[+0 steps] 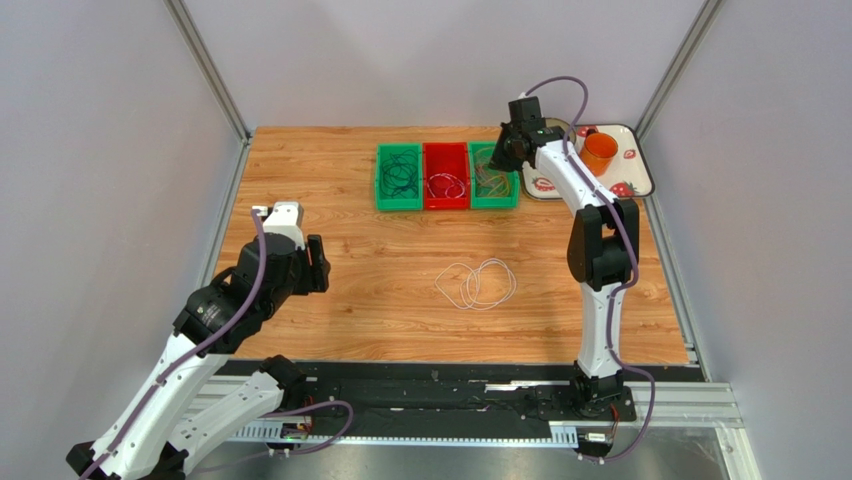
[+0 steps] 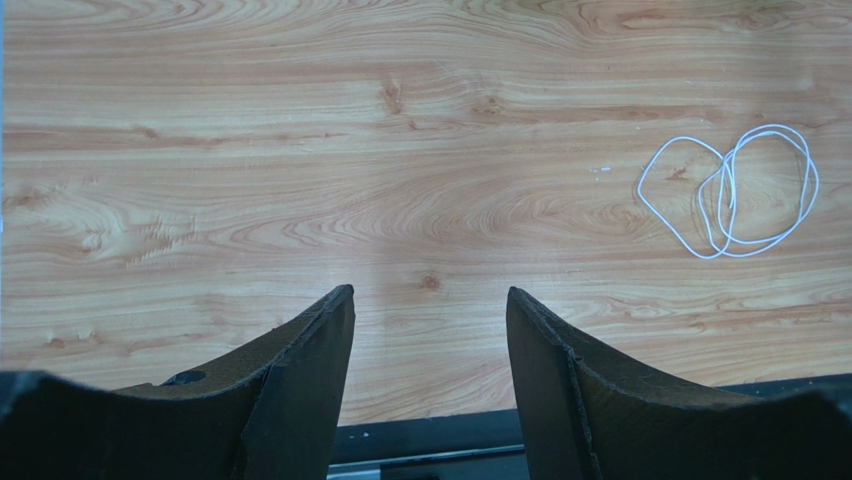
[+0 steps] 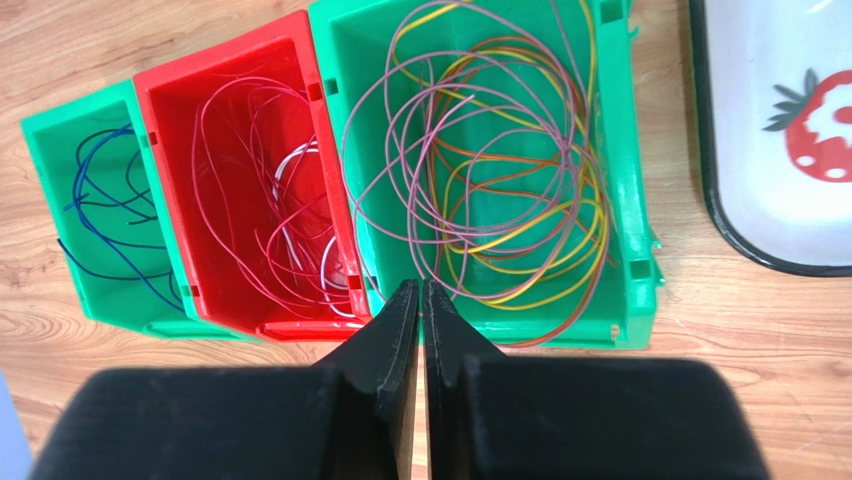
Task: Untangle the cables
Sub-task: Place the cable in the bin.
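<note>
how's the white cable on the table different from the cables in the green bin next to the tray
Colour: the white cable is all white; the bin cables are purple, yellow and orange. Place: the white cable lies on the table, the bin cables inside the green bin. Amount: the white cable is a few loops, the bin cables many overlapping ones. Both are thin wire in loose loops.

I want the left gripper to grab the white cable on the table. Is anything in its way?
Nothing visible is. The left gripper is open, and only bare wooden table lies between it and the white cable, which lies loose on the right of the left wrist view.
</note>
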Robot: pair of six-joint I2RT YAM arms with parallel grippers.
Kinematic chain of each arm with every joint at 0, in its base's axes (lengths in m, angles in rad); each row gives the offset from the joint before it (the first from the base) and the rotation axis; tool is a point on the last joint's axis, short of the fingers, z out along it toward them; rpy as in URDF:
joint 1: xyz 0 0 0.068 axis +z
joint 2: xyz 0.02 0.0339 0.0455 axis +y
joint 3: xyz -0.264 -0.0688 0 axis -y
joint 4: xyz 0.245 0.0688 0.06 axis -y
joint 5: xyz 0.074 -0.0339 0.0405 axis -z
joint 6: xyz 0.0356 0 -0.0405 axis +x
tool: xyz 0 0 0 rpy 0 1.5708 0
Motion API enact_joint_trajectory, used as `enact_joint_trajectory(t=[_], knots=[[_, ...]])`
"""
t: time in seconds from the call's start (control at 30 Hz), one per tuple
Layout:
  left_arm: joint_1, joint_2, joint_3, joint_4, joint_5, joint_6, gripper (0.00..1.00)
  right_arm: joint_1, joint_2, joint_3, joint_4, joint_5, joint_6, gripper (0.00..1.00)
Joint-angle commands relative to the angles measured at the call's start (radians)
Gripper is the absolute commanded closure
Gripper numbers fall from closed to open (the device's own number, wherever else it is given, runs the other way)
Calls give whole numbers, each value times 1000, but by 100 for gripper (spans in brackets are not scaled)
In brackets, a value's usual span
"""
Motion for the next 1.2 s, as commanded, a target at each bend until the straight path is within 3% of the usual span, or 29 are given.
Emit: enact_joint_trajectory(t=[0.0,0.37,0.7,0.8,1.03,1.17], knots=[[5,4,-1,28,7,14,34,3,45,17,41,-20,35,93],[15,17,1,28,9,17,34,-11,203,87,23,25,29,95],[37,21,-1,38,35,25,34,-11,172,117,-2,39,12,96],[40,20,-1,38,36,23,34,-11,136,140,-26,48,4,93],[40,13,-2,37,41,25,34,-10,30,194,-95,126,-34,75],[41,10,-4,37,47,25,32,-7,-59,151,-109,141,-42,70]])
